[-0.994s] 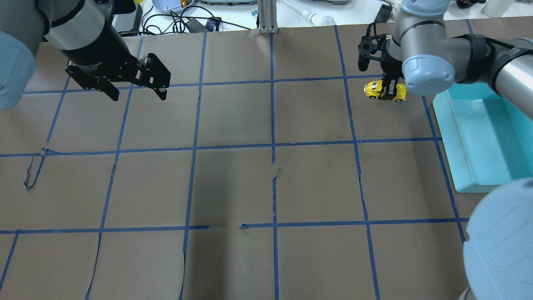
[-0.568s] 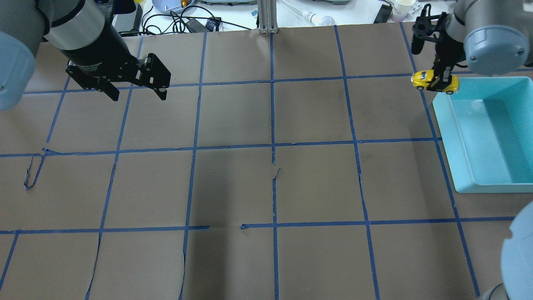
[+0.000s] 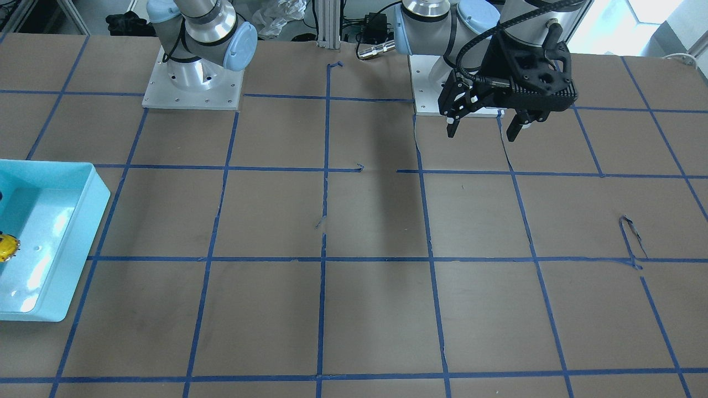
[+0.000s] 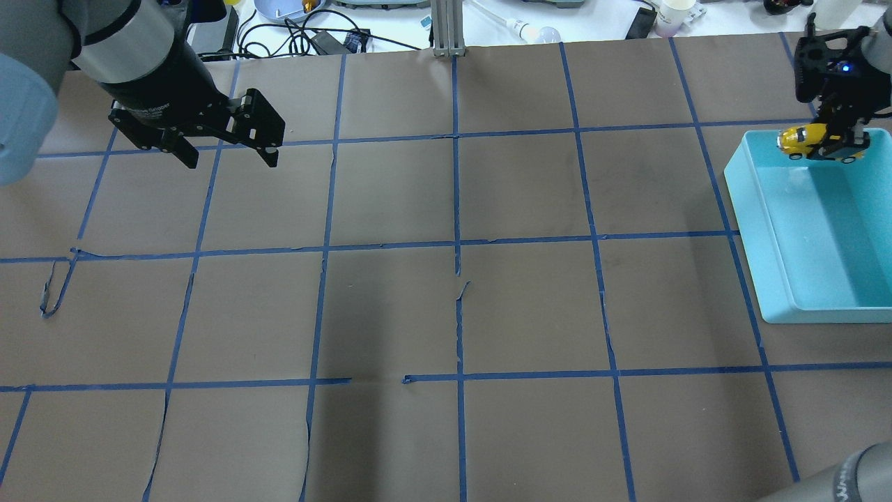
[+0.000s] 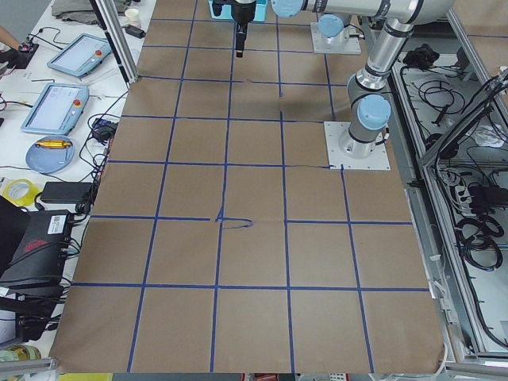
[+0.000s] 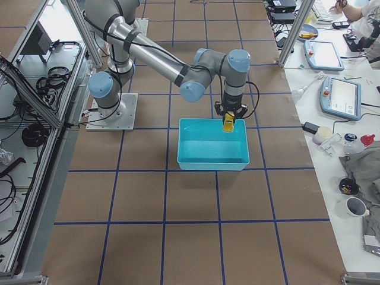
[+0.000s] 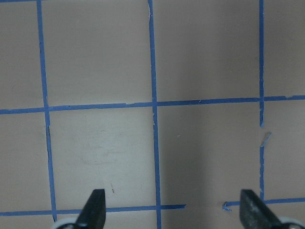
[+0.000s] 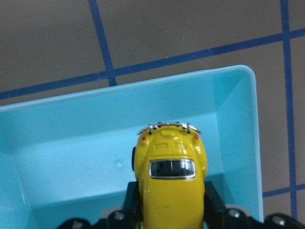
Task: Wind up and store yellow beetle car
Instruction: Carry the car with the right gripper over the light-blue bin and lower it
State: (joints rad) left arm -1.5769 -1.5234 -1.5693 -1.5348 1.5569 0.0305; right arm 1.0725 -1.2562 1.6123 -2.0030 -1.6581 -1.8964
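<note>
The yellow beetle car is held in my right gripper, which is shut on it. It hangs just above the far end of the teal bin. In the right wrist view the car sits between the black fingers, rear window up, with the bin below. The car also shows at the left edge of the front-facing view and in the exterior right view. My left gripper is open and empty, above the table's far left part.
The table is brown paper with a grid of blue tape. The bin lies at the robot's right side of the table. Cables, a bowl and a cup lie beyond the far edge. The left gripper hovers over bare paper.
My right gripper has carried the car to the right, from above the paper to above the far end of the teal bin. The left arm has not moved.
</note>
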